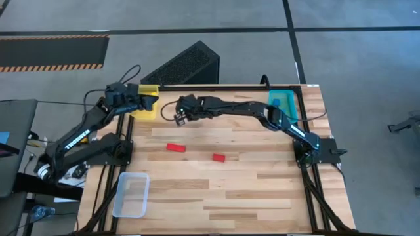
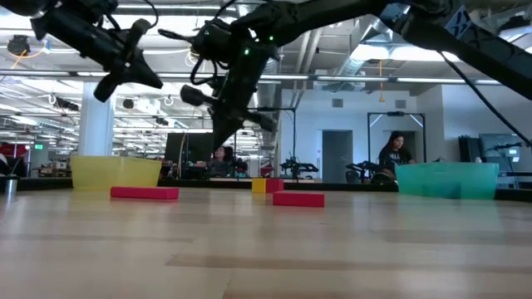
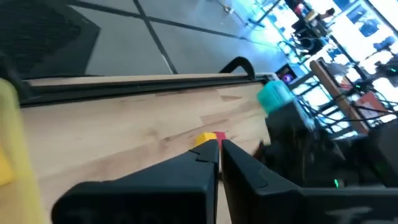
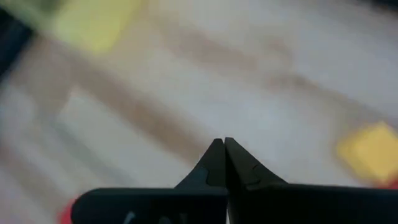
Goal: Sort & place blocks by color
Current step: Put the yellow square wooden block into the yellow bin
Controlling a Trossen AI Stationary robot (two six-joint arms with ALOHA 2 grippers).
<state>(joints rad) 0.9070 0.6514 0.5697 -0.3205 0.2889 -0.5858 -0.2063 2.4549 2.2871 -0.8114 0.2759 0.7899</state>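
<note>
**Both grippers shut and empty above the far table edge**

High view: the left gripper (image 1: 152, 99) hangs over the yellow tray (image 1: 146, 109) at about 10 o'clock on the table (image 1: 230, 190). The right gripper (image 1: 178, 117) reaches across from the right, just beside that tray toward 3 o'clock. Two red blocks lie on bare wood near the middle: an oblong one (image 1: 175, 147) and a shorter one (image 1: 218, 157) toward 4 o'clock from it. The teal tray (image 1: 283, 103) sits at about 1 o'clock, the clear tray (image 1: 131, 194) at about 8 o'clock.

Low view: both grippers hang clear of the tabletop. The long red block (image 2: 145, 193) lies just toward 4 o'clock from the yellow tray (image 2: 115, 172); the short red block (image 2: 298, 198) lies nearer the middle. Behind it, a yellow block (image 2: 259, 185) and another red block (image 2: 274, 185) touch each other. A person (image 2: 392, 154) shows in the room beyond.

Left wrist view: the fingers (image 3: 193, 163) are pressed together with nothing between them. Past their tips lie the yellow block (image 3: 203, 139) and red block (image 3: 219, 136), side by side.

Right wrist view: the fingers (image 4: 214, 163) meet tip to tip, holding nothing. A yellow block (image 4: 372, 152) lies blurred on the wood toward 3 o'clock.
</note>
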